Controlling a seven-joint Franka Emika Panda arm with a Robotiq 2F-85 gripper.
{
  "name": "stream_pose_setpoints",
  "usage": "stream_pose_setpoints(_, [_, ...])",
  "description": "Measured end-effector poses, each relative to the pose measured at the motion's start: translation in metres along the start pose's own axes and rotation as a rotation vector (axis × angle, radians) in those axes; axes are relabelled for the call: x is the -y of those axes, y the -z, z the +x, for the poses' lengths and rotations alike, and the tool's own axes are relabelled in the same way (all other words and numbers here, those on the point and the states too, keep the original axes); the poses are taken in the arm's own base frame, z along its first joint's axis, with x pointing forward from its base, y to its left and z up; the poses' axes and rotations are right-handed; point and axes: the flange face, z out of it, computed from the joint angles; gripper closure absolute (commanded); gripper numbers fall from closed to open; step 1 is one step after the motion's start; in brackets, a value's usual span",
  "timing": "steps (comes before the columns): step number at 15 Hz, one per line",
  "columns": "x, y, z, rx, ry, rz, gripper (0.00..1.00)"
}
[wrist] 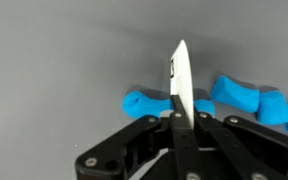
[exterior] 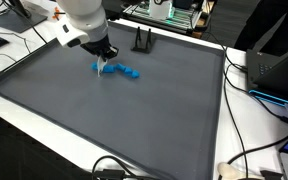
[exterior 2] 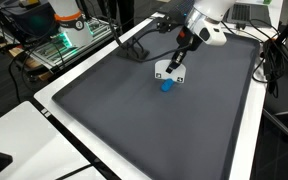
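LAB TABLE, MID-RUN: A white robot arm (exterior: pixel 84 18) leans over a dark grey rimmed mat (exterior: pixel 134 125) that covers most of the white table (exterior: pixel 34 128). Its black jaws are clamped shut on a thin white flat card (wrist: pixel 181 80). The card is pinched by its upper part and hangs straight down, so its lower edge is free to work like a small blade.

That edge sits low over a short row of bright blue chunky pieces (exterior: pixel 122 71), which lies on the mat toward its far side, well away from the rim. In the wrist view the card stands edge-on across the row, with 1 blue lump on one side of it and at least 2 on the other. It appears to sit at a gap in the row. Whether the edge actually touches the pieces or the mat cannot be told from here.

In an exterior view the card (exterior 2: pixel 170 70) hangs directly above the near end of the blue row (exterior 2: pixel 167 86), the arm tilted in from the far corner.

A black wire stand (exterior: pixel 142 40) sits at the mat's far rim, well apart from the action. Loose black cables (exterior: pixel 119 168) trail along the table's edges.
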Motion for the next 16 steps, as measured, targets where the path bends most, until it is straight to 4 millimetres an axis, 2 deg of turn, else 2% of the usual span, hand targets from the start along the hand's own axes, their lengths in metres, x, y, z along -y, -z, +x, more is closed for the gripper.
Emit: stream_pose_setpoints(16, [-0.0009, -0.0067, 0.0069, 0.018, 0.057, 0.001, 0.99])
